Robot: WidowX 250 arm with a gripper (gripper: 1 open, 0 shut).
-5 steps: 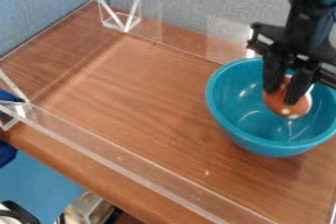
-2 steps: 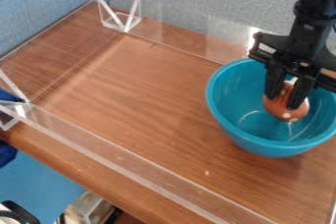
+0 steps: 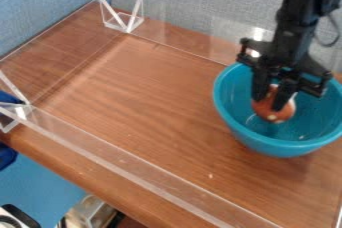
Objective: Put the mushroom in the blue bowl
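Item count: one blue bowl point(image 3: 281, 118), one mushroom point(image 3: 277, 105), one robot arm point(image 3: 299, 17) with one hand point(image 3: 277, 100), one wooden counter point(image 3: 134, 87), and one clear acrylic fence point(image 3: 80, 137) running round the counter.

Edges and open room: the fence follows the near-left edge of the counter and the far-left edge, with two small clear triangular braces point(image 3: 122, 18) at the far corner. A blue fabric wall point(image 3: 54, 2) stands behind the far-left edge. The whole left and middle of the wooden surface lies bare, from the braces down to the near fence. The bowl occupies the right side, close to the right border of the view, and its right rim is cut off there. The near corner of the counter drops away toward the bottom left, where the floor area below is dark and unclear.

Containers and contents: the bowl stands upright on the counter with its opening facing up. The hand points down into the bowl, its black fingers point(image 3: 262, 92) reaching below the rim line. The fingers are clamped on the mushroom, whose orange-brown cap shows between them, with a pale part beneath. The mushroom sits inside the bowl's opening, low over the teal floor; whether it touches the floor cannot be told.
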